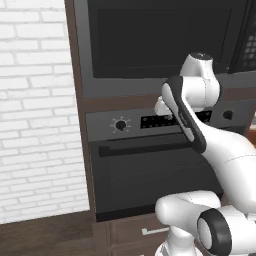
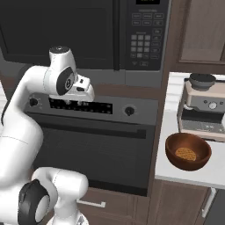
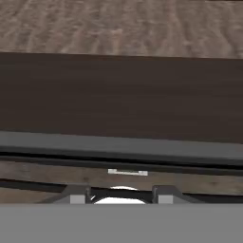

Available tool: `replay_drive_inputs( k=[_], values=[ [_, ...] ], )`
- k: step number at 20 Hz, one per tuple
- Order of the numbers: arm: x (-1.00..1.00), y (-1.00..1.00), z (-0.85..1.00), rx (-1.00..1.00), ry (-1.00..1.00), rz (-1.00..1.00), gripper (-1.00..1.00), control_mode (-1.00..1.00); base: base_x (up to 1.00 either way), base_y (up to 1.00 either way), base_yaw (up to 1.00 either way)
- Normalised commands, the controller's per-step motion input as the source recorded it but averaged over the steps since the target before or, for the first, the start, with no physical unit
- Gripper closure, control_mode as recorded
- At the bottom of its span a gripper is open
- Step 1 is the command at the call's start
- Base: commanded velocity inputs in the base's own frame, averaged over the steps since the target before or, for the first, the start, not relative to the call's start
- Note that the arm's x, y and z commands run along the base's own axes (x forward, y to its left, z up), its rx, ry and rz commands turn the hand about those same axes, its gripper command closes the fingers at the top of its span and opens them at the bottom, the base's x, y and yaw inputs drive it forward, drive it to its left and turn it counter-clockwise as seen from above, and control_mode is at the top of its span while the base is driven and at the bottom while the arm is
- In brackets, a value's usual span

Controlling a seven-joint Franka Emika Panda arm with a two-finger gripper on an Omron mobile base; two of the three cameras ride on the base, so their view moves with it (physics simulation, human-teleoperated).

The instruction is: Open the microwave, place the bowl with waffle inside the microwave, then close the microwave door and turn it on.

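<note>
Microwave [image 2: 83, 35] door [image 2: 57, 30] shut; bowl with waffle [image 2: 188, 151] upright on the counter

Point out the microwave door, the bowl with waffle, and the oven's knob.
microwave door [image 1: 160, 37], left base view, black glass.
bowl with waffle [image 2: 188, 151], right base view, inner wall above the waffle.
oven knob [image 1: 120, 125], left base view, its centre.

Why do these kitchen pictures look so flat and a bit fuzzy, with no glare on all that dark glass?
Left base view: soft, even light; the microwave door shows no reflection, and edges look slightly blurred. Right base view: equally even light; the bowl with waffle casts only a faint shadow on the counter, and the keypad labels are too soft to read. Hand view: coarse, smeared wood grain.
</note>
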Motion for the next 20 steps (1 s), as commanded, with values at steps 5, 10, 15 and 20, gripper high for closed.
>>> replay_drive_inputs(
  k=[5, 10, 15, 20],
  values=[
    [-0.24, -0.44, -0.06, 0.12, -0.02, -0.10, -1.00, -1.00, 0.00, 0.00, 0.00],
    [-0.31, -0.89, -0.02, 0.36, 0.02, -0.42, -1.00, -1.00, 0.00, 0.00, 0.00],
    [-0.26, -0.84, -0.08, 0.37, 0.06, -0.31, -1.00, -1.00, 0.00, 0.00, 0.00],
    [0.00, -0.68, 0.02, 0.27, 0.07, -0.35, -1.00, -1.00, 0.00, 0.00, 0.00]
  ],
)
